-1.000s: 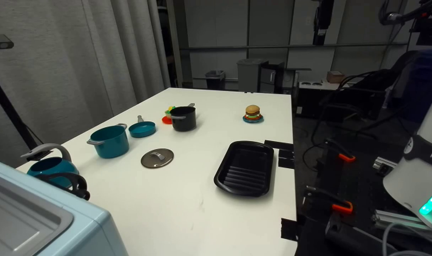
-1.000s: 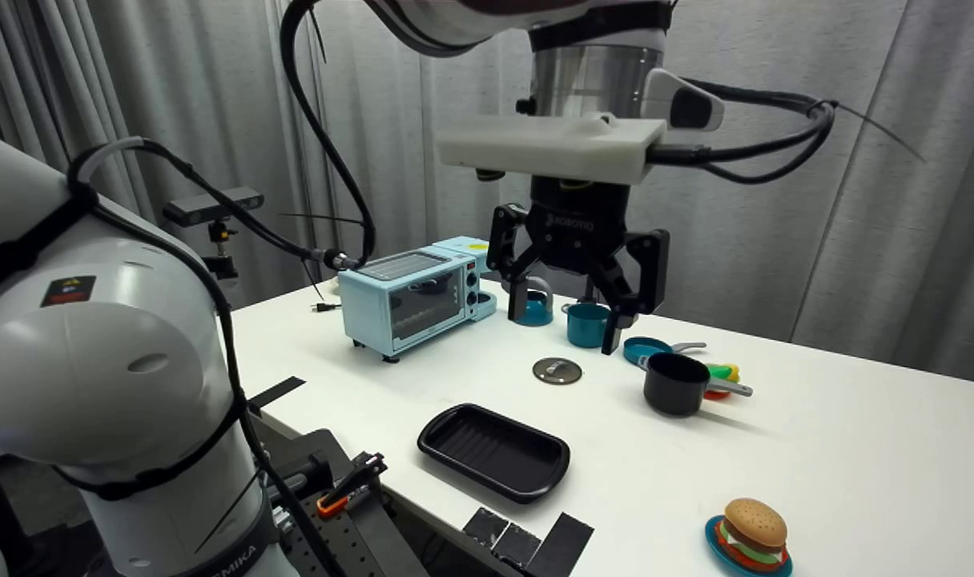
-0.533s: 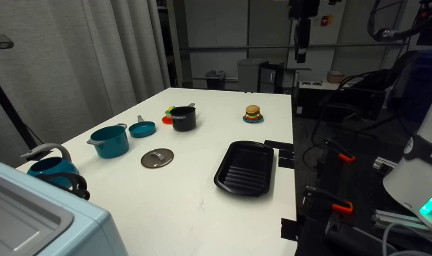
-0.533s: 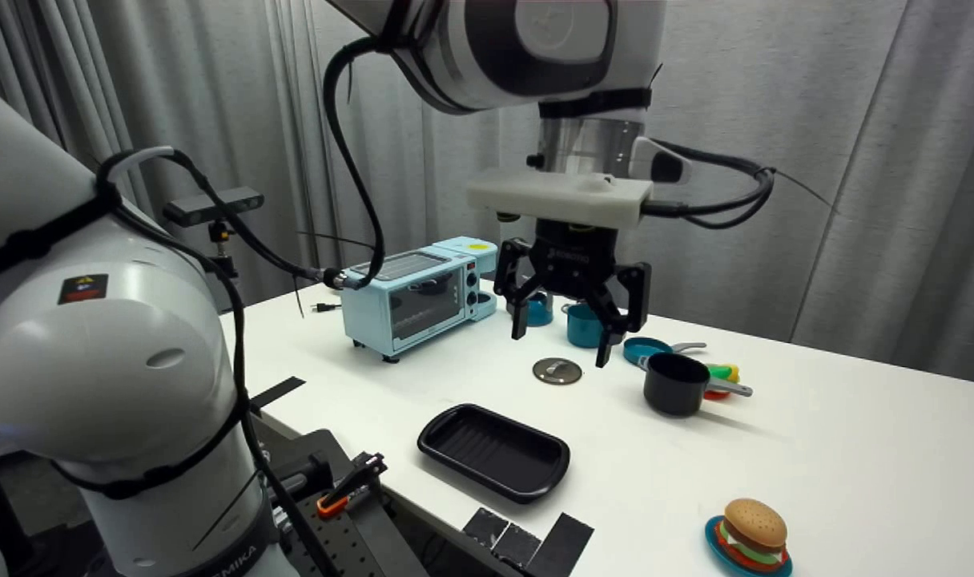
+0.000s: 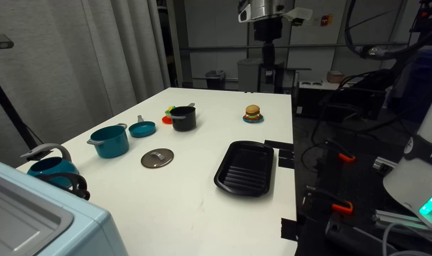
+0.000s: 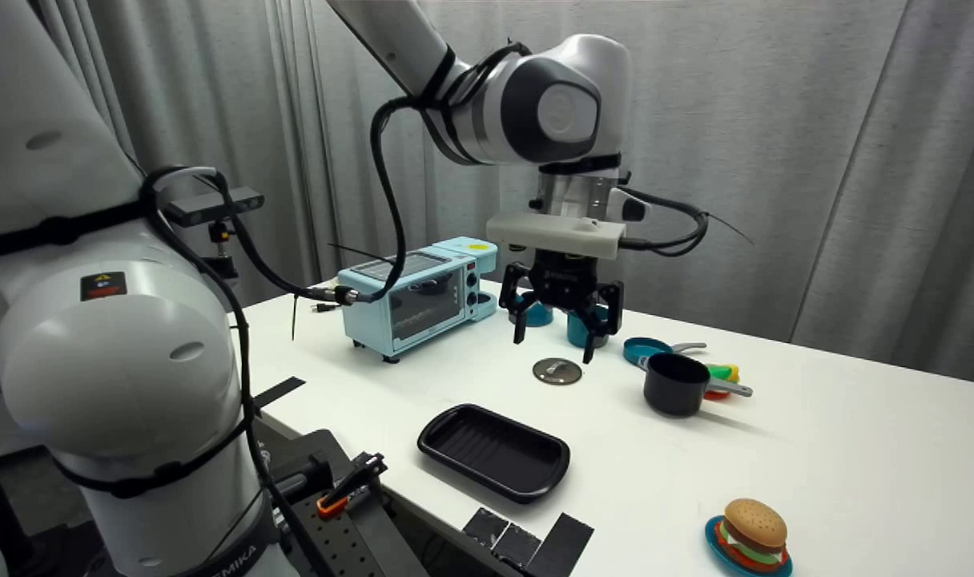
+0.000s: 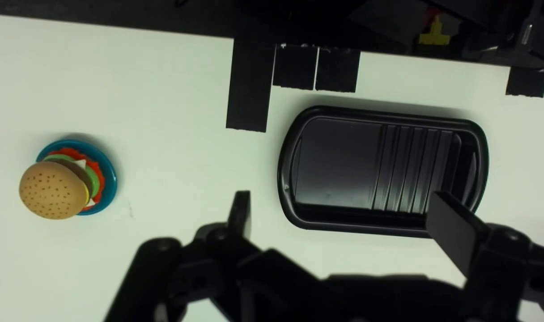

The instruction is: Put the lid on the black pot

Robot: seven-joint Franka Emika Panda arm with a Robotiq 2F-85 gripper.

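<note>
The lid (image 5: 157,158), a flat round grey-brown disc with a small grey handle, lies on the table; it also shows in an exterior view (image 6: 557,371). The black pot (image 5: 184,121) stands upright and uncovered with a grey handle, and shows in an exterior view too (image 6: 675,390). My gripper (image 6: 553,348) is open and empty, high above the table; it also shows in an exterior view (image 5: 269,76). In the wrist view its fingers (image 7: 339,200) are wide apart with nothing between them. The lid and the black pot are out of the wrist view.
A black grill pan (image 7: 370,165) lies below the gripper. A toy burger on a teal dish (image 6: 750,535) is near the front. A teal pot (image 5: 111,142), teal pan (image 5: 142,129) and teal kettle (image 5: 52,170) stand near the lid. A light-blue toaster oven (image 6: 415,296) stands beyond.
My gripper has moved out over the table and lower, away from the robot base, staying open. The lid, the black pot and the other objects have not moved.
</note>
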